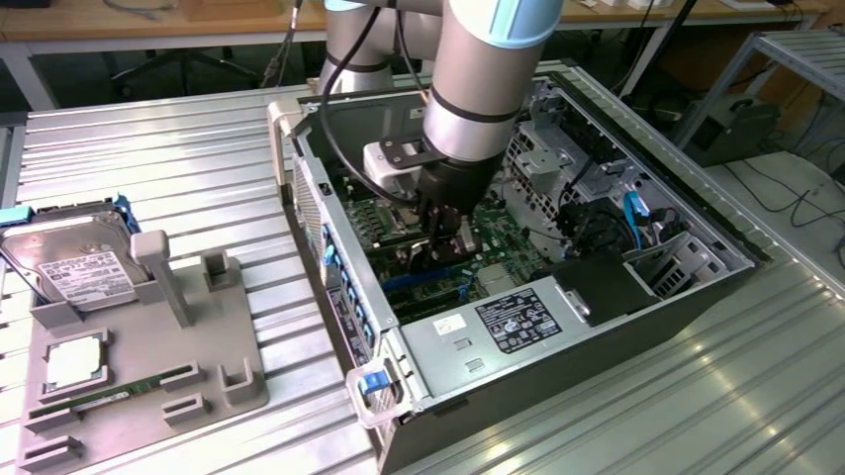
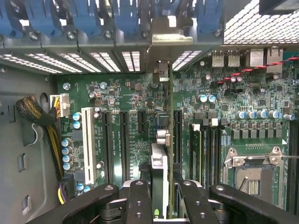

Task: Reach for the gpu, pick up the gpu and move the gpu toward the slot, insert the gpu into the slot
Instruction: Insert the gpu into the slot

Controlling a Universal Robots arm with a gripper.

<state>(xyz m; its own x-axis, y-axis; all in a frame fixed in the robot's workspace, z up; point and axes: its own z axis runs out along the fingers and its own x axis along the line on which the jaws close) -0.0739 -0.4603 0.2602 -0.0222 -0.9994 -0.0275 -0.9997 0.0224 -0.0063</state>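
The gpu (image 2: 161, 168), clamped edge-on between the fingers of the gripper (image 2: 163, 205), upright over the green motherboard (image 2: 126, 93) inside the open computer case (image 1: 555, 396)

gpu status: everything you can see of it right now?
The gpu is a thin dark card, seen edge-on in the wrist view, with a silver metal bracket at its far end. It stands on edge over the green motherboard, clamped by the gripper inside the open computer case. Whether it is fully seated cannot be told.
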